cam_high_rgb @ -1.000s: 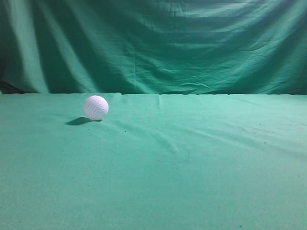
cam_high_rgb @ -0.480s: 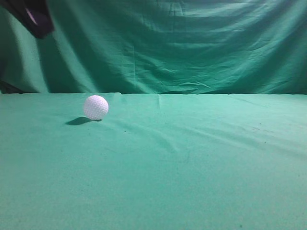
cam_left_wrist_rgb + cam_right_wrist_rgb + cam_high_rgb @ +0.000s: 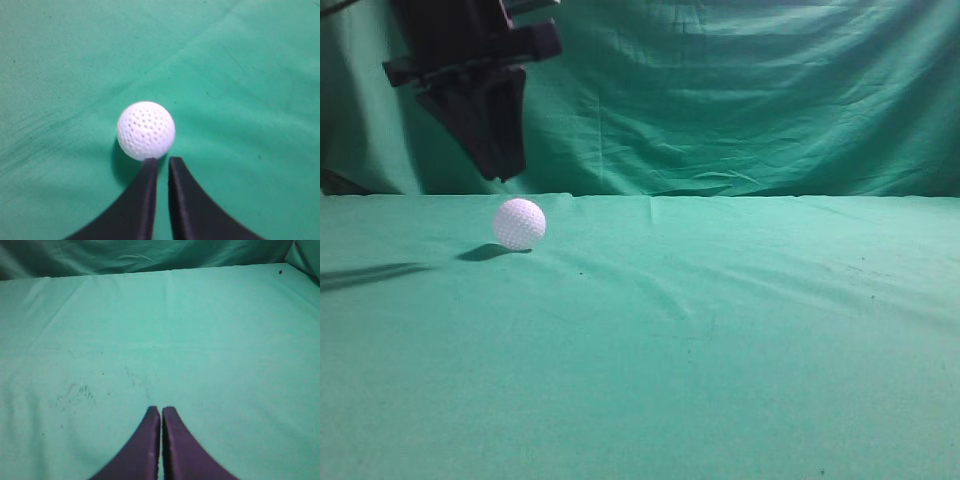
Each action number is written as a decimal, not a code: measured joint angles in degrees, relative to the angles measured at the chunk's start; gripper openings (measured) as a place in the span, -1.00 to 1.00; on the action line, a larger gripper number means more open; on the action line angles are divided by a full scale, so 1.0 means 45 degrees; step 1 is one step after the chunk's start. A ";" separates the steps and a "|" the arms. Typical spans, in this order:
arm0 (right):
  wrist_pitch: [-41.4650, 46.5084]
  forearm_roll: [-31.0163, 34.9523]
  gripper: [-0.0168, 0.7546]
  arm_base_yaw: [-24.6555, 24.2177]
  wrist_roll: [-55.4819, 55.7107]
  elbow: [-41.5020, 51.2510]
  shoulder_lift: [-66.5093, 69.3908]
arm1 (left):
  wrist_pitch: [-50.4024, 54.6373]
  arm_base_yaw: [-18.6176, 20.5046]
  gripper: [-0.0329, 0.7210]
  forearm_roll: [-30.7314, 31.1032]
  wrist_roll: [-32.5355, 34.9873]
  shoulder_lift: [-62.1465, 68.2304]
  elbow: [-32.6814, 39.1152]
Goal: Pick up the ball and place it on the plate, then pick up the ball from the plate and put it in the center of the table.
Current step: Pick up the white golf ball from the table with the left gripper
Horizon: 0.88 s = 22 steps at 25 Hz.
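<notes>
The white dimpled ball (image 3: 520,224) rests on the green table (image 3: 720,330) at the left, near the far edge. My left gripper (image 3: 505,172) hangs above it, a little to its left, with its tip clear of the ball. In the left wrist view the ball (image 3: 146,130) lies just beyond the left gripper (image 3: 162,161), whose jaws stand nearly together and empty. My right gripper (image 3: 161,411) shows only in the right wrist view, shut and empty over bare cloth. No plate is in view.
A draped green cloth backdrop (image 3: 740,100) rises behind the table's far edge. The gripper's shadow (image 3: 365,274) falls on the cloth at the far left. Faint dark specks (image 3: 75,392) mark the cloth left of the right gripper.
My left arm has come in from the upper left and moved down and right to above the ball. The ball has not moved.
</notes>
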 joint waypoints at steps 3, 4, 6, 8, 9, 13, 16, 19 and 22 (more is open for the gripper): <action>0.0000 0.0000 -0.96 0.0000 0.0000 0.0000 0.0000 | 0.0026 0.0000 -0.24 0.0118 -0.0469 0.0485 -0.0381; 0.0000 0.0000 -0.96 0.0000 0.0000 0.0000 0.0000 | -0.0023 0.0000 0.00 0.0118 -0.0592 0.0595 -0.0459; 0.0000 0.0000 -0.96 0.0000 0.0000 0.0000 0.0000 | -0.0022 0.0000 0.44 0.0118 -0.1003 0.0755 -0.0545; 0.0000 0.0000 -0.96 0.0000 0.0000 0.0000 0.0000 | -0.0046 0.0000 0.75 0.0118 -0.1409 0.0940 -0.0662; 0.0000 0.0000 -0.96 0.0000 0.0000 0.0000 0.0000 | -0.0046 0.0000 0.82 0.0118 -0.1541 0.1080 -0.0728; 0.0000 0.0000 -0.96 0.0000 0.0000 0.0000 0.0000 | -0.0046 0.0000 0.68 0.0118 -0.1631 0.1622 -0.1047; 0.0000 0.0000 -0.96 0.0000 0.0000 0.0000 0.0000 | -0.0046 0.0000 0.54 0.0144 -0.1654 0.2029 -0.1402; 0.0000 0.0000 -0.96 0.0000 0.0000 0.0000 0.0000 | -0.0046 0.0000 0.54 0.0144 -0.1660 0.2391 -0.1696; 0.0000 0.0000 -0.96 0.0000 0.0000 0.0000 0.0000 | -0.0046 0.0000 0.47 0.0194 -0.1660 0.2650 -0.1776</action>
